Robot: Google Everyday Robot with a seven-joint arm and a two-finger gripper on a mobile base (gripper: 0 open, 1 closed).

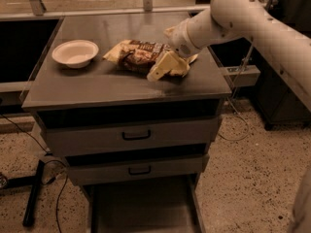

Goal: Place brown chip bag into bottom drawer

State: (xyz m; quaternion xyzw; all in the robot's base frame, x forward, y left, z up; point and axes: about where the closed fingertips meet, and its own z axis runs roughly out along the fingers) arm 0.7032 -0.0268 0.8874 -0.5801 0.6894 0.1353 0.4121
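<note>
The brown chip bag [137, 55] lies on the cabinet top [97, 89], right of centre, with its pale yellow ends pointing left and right. My gripper [163, 67] comes in from the upper right on the white arm and sits low over the bag's right end, covering part of it. The bottom drawer [141, 210] is pulled out at the foot of the cabinet, and its flat floor shows nothing in it.
A white bowl [75, 52] stands at the left of the cabinet top. The two higher drawers [136, 136] with black handles are closed. A black stand and cables [36, 193] lie on the floor at the left. A dark unit [286, 96] stands at the right.
</note>
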